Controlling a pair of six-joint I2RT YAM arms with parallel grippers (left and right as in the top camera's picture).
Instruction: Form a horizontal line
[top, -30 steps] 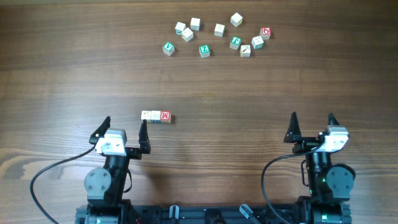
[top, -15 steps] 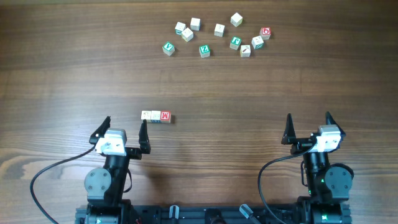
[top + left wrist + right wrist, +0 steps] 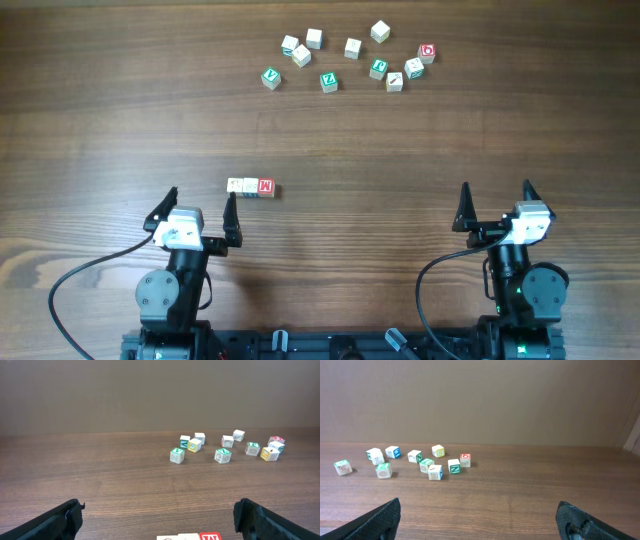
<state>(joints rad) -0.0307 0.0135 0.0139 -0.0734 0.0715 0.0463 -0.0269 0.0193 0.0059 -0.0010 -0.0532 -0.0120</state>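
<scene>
The three-cube row [image 3: 250,187] lies just ahead of the released left fingers [image 3: 231,215], well apart from the released right fingers [image 3: 465,207].

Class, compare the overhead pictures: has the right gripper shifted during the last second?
Yes. The right gripper has shifted slightly left, toward the row of three cubes, which has stayed put.

In the left wrist view, the bottom edge cuts through the row of three cubes [image 3: 190,536]. Only a thin top strip shows, and the red M cube [image 3: 210,536] is barely readable. The left fingers [image 3: 50,527] and right fingers [image 3: 375,526] are cropped at the lower corners. From overhead, the markings on the two paler cubes [image 3: 242,186] are too small to read.
</scene>
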